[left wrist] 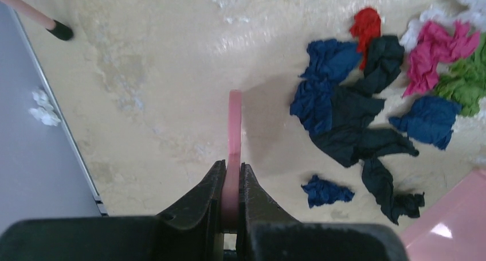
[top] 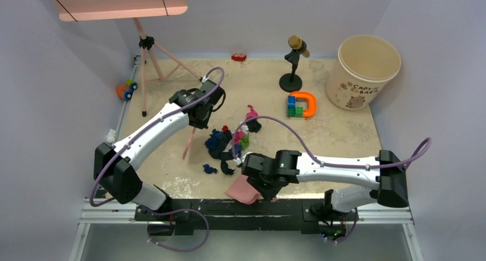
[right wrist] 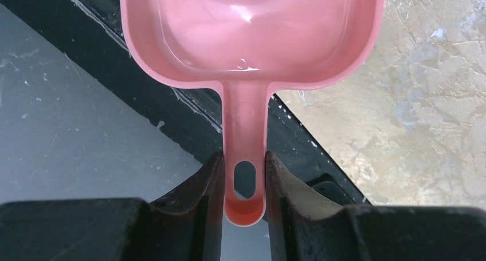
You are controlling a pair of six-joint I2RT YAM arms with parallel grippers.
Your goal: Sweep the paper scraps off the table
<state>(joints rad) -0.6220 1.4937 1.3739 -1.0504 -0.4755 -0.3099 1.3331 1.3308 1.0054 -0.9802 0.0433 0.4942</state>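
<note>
Paper scraps (top: pixel 232 141) sit in one loose pile in the middle of the table (top: pixel 344 135), pretty much between my two claws. Biggest to smallest for the rest: one bucket (top: pixel 362 71) at the far right corner, then one pink dustpan (right wrist: pixel 252 26) poking over the near edge. My right claw (right wrist: pixel 243 169) is pinching its handle. One pink brush (left wrist: pixel 234 123) is clamped in my left claw (left wrist: pixel 230 175). In the pile I count one red, one green, two magenta and about three blue. The dark ones are too tangled to count.
</note>
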